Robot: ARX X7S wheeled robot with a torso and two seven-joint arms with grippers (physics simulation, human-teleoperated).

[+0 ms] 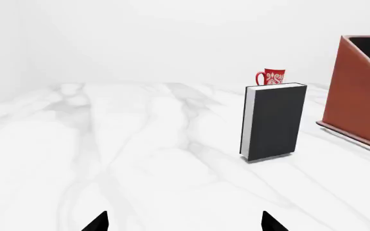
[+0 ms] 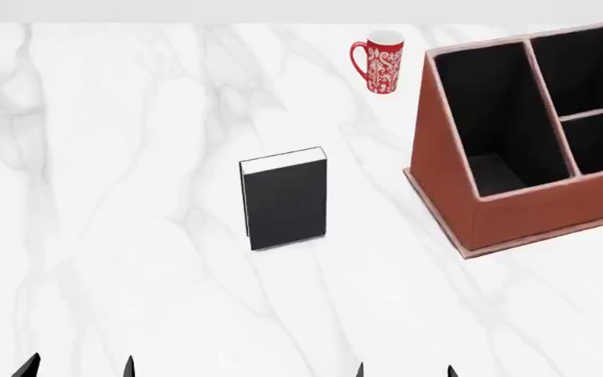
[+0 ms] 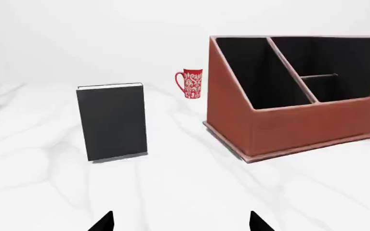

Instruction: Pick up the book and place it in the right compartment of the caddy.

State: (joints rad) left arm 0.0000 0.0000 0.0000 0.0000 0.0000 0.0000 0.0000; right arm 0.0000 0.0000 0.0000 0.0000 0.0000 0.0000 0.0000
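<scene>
black book [image 2: 283, 200] stands upright on marble table [image 2: 123, 196], apart from caddy [image 2: 511, 212].

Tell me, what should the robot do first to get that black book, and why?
Probably reach the right gripper forward toward the book. The book stands upright on the marble table, apart from the caddy and the red mug. Both grippers are open, empty and well short of it, and the right one is nearer the caddy.
</scene>
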